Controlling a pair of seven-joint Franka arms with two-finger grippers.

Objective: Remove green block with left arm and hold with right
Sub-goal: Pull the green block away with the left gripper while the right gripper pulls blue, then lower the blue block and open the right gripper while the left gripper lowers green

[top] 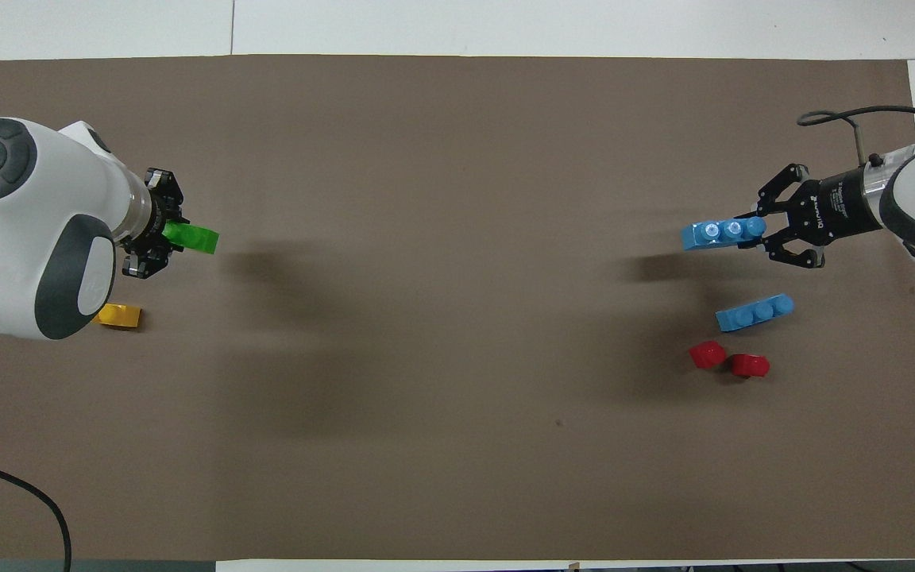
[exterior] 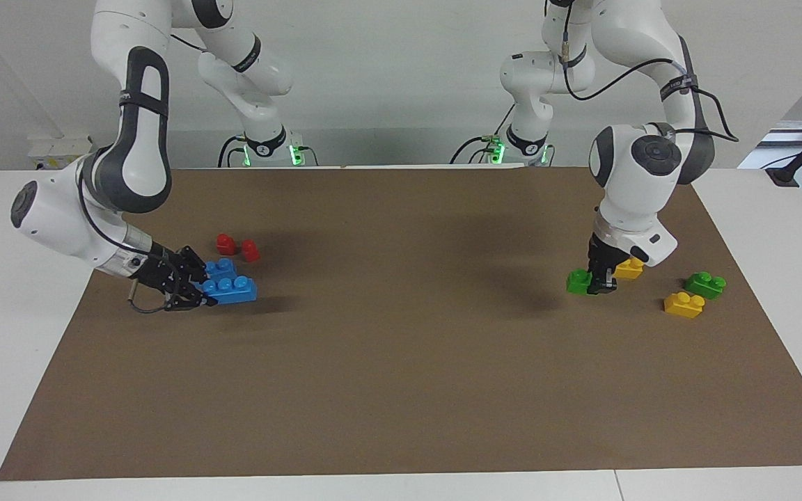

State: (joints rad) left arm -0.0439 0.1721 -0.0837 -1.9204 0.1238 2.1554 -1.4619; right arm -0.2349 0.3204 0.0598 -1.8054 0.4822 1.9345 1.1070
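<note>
The bright green block [exterior: 580, 281] [top: 191, 237] is a small two-stud brick at the left arm's end of the brown mat. My left gripper [exterior: 601, 282] [top: 167, 236] points down and is shut on one end of it, well above the mat. The block is held clear of the mat. My right gripper [exterior: 200, 291] [top: 753, 228] reaches in at the right arm's end. It is shut on the end of a three-stud blue brick [exterior: 232, 289] [top: 718, 232].
A yellow brick [exterior: 629, 268] [top: 120, 315] lies beside the left gripper, nearer to the robots. A darker green brick [exterior: 705, 284] and another yellow brick [exterior: 683, 305] lie nearer the table end. A second blue brick [exterior: 220, 267] [top: 754, 312] and two red pieces [exterior: 237, 247] [top: 727, 360] lie near the right gripper.
</note>
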